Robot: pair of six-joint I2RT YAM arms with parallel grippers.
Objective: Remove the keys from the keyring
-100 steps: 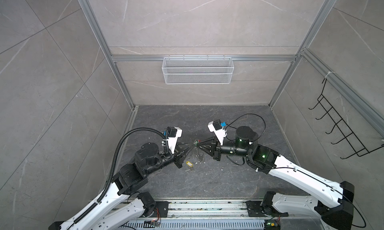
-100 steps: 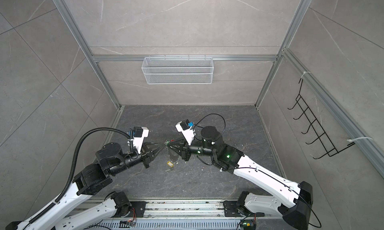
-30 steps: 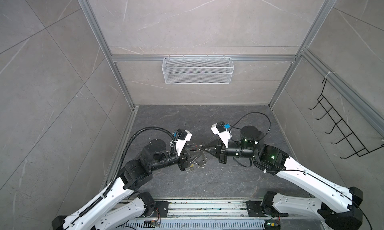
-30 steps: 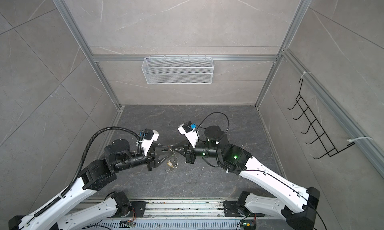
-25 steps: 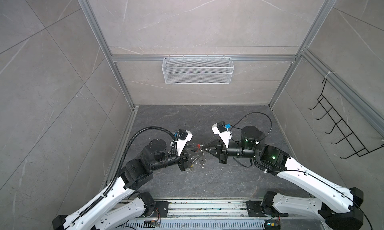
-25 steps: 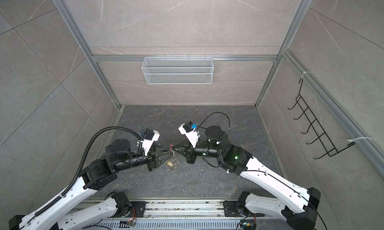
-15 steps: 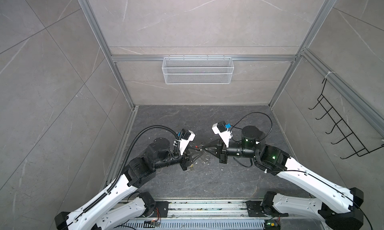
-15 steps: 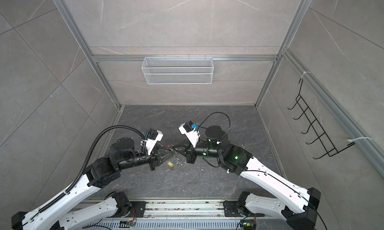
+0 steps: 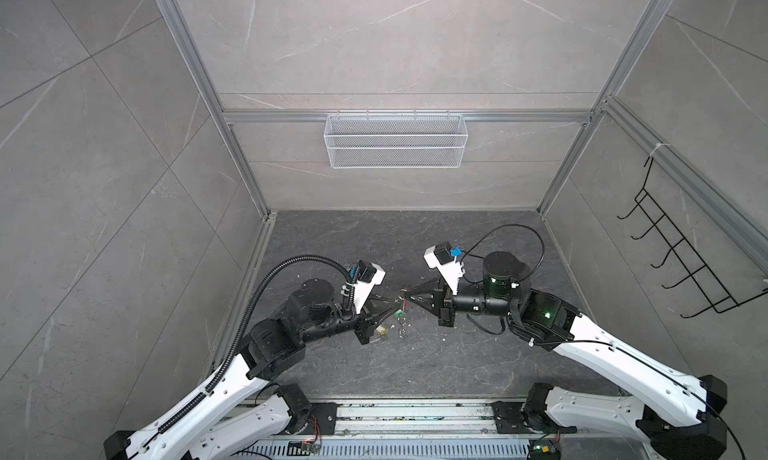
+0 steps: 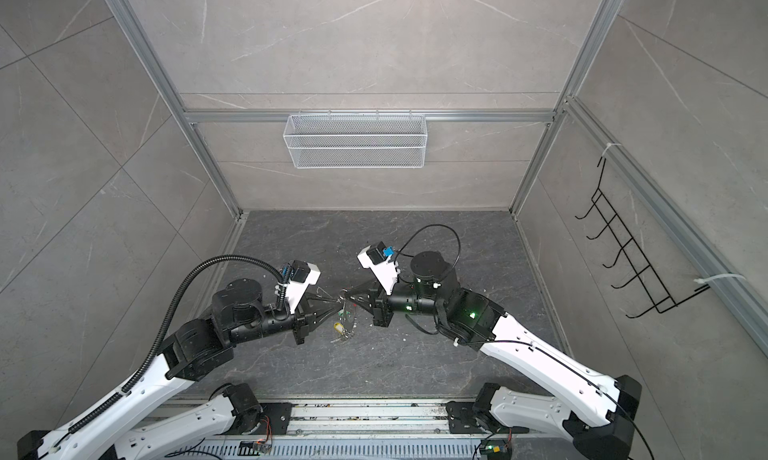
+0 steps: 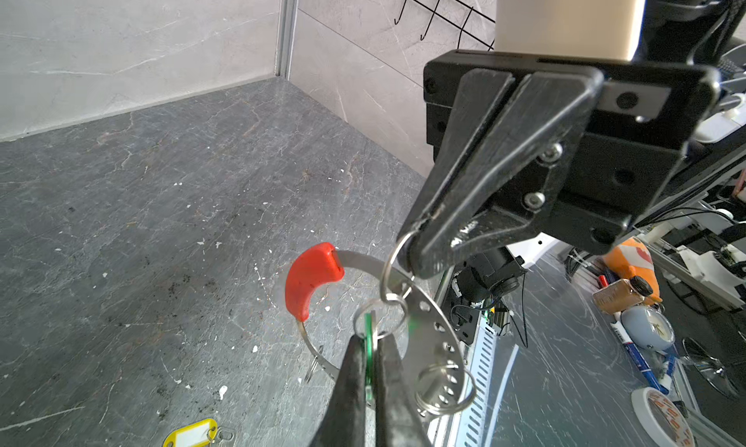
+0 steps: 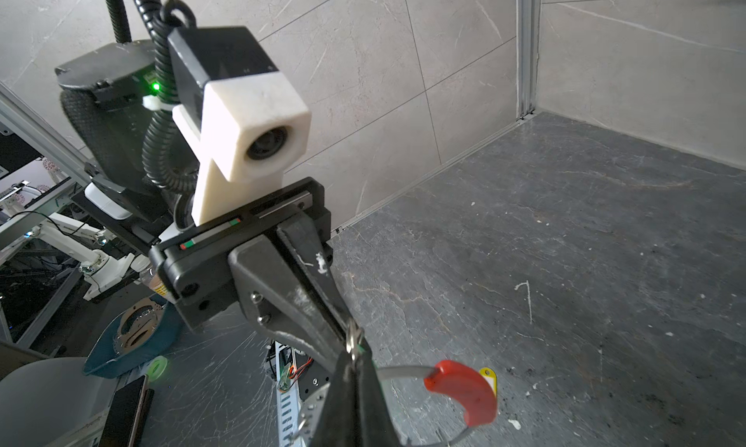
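The keyring [image 11: 428, 316] is a metal band with a red sleeve [image 11: 309, 279], held above the dark floor. My right gripper [image 11: 407, 259] is shut on the band next to the sleeve [image 12: 464, 388]. A green key tag [image 11: 368, 336] hangs from the band by small silver split rings, and my left gripper [image 11: 369, 344] is shut on it. In both top views the two grippers [image 9: 397, 308] [image 9: 408, 302] meet tip to tip. A yellow-tagged key [image 11: 189, 433] [image 10: 337, 326] lies on the floor below. The green tag's key blade is hidden.
A white wire basket [image 9: 395, 146] hangs on the back wall and a black hook rack [image 9: 685, 267] on the right wall. Another loose split ring [image 11: 444, 388] sits on the band. The metal rail [image 9: 415, 412] runs along the front edge.
My left gripper has moved in towards the right gripper and closed its fingers on the green tag. The right gripper has moved a little to the right, holding the keyring.
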